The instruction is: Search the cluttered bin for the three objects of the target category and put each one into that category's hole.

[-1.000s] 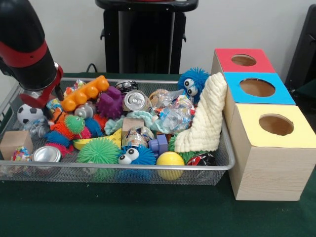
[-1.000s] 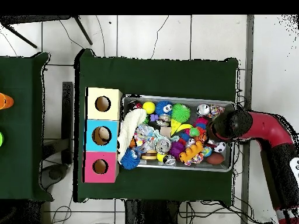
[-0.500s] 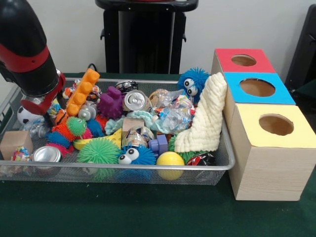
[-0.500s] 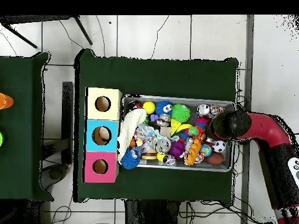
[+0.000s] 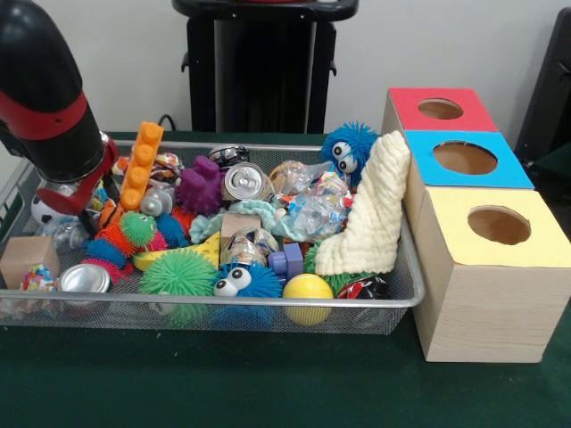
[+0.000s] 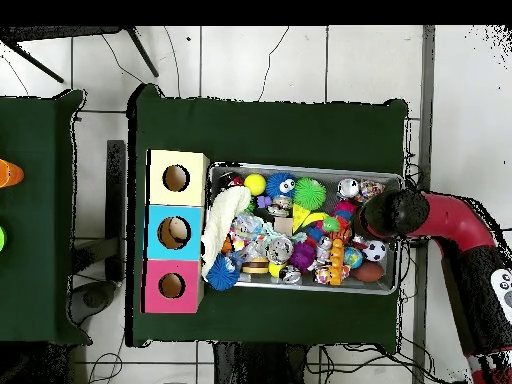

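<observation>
Wire mesh forms the bin (image 5: 406, 290), a wide shallow basket on the green table (image 5: 268, 383), crammed with toys. Inside it, an orange building brick (image 5: 140, 167) stands nearly upright at the far left, beside a purple spiky toy (image 5: 198, 185) and one upturned silver can (image 5: 244, 181). A second can (image 5: 83, 278) lies at the near left corner, next to a wooden block (image 5: 22, 258). Two blue fuzzy creatures with googly eyes show: one (image 5: 346, 150) at the far right, one (image 5: 241, 281) against the near rim. A green spiky ball (image 5: 178, 272) sits left of the nearer creature and a yellow ball (image 5: 308, 288) to its right. One cream knitted cloth (image 5: 370, 209) leans against the bin's right end. A small soccer ball (image 5: 45, 210) is partly hidden behind the arm.

Just beside the bin's right end stand three wooden boxes, each with one round hole: red-topped (image 5: 437, 109), blue-topped (image 5: 466, 159), yellow-topped (image 5: 496, 225).

The gripper (image 5: 70, 192) reaches down into the bin's left end, close to the orange brick; its fingers are open.
</observation>
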Robot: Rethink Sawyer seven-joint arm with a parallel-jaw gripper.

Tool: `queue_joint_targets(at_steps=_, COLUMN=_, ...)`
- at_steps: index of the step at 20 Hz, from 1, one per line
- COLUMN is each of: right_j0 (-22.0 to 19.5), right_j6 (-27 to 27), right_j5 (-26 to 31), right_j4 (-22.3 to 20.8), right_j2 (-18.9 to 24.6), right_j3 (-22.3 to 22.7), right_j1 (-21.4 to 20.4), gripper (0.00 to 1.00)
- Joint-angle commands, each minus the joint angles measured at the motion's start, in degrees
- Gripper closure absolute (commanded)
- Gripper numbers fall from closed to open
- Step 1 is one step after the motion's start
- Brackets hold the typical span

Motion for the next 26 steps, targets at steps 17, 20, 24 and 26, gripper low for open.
queue_joint_targets(at_steps=17, right_j0=-0.75, right_j6=-16.89, right_j5=3.3, right_j4=5.09, right_j2=4.18, right_j3=1.34, right_j1=0.69, gripper=1.0)
queue_joint_targets(at_steps=20, right_j0=-0.63, right_j6=-16.19, right_j5=2.23, right_j4=5.42, right_j2=4.67, right_j3=2.57, right_j1=-0.9, gripper=1.0)
queue_joint_targets(at_steps=24, right_j0=-0.29, right_j6=-14.88, right_j5=2.22, right_j4=5.88, right_j2=6.03, right_j3=6.5, right_j1=-7.98, gripper=1.0)
queue_joint_targets(at_steps=26, right_j0=0.22, right_j6=-12.85, right_j5=2.39, right_j4=6.48, right_j2=6.54, right_j3=8.11, right_j1=-11.74, gripper=1.0)
